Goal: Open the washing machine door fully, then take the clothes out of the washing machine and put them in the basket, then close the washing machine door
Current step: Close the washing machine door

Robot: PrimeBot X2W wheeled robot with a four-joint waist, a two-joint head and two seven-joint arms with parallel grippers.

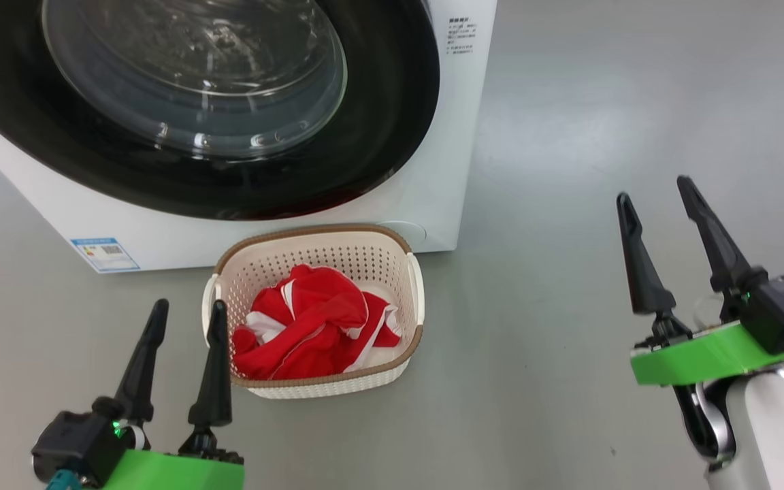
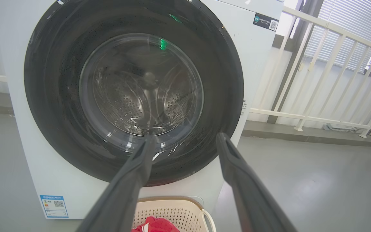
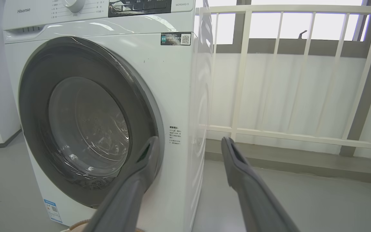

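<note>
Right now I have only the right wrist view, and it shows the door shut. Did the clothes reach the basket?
Observer: Yes. In the head view the red clothes lie in the basket, in front of the machine.
Operator: Anything red in the drum?
Observer: No. The left wrist view looks through the door, and the drum shows bare perforated steel.
Operator: And the left claw?
Observer: The left claw is open beside the basket's left edge, holding nothing.
</note>
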